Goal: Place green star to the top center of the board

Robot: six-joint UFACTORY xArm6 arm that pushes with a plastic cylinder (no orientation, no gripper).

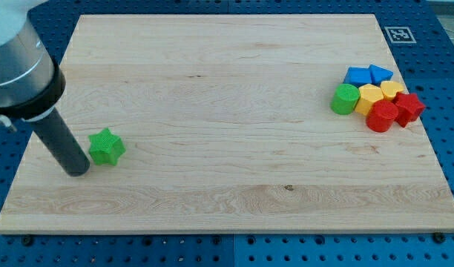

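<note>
The green star (106,147) lies on the wooden board (227,89) near the view's left edge, a little below mid-height. My tip (79,171) rests on the board just left of and slightly below the star, very close to it or touching it. The dark rod rises up and to the left to the grey arm body at the view's top left corner.
A tight cluster sits at the view's right: a green cylinder (345,99), two blue blocks (358,75) (380,73), two yellow blocks (370,96) (392,90), a red cylinder (381,116) and a red star (409,108). A fiducial tag (399,33) is off the top right corner.
</note>
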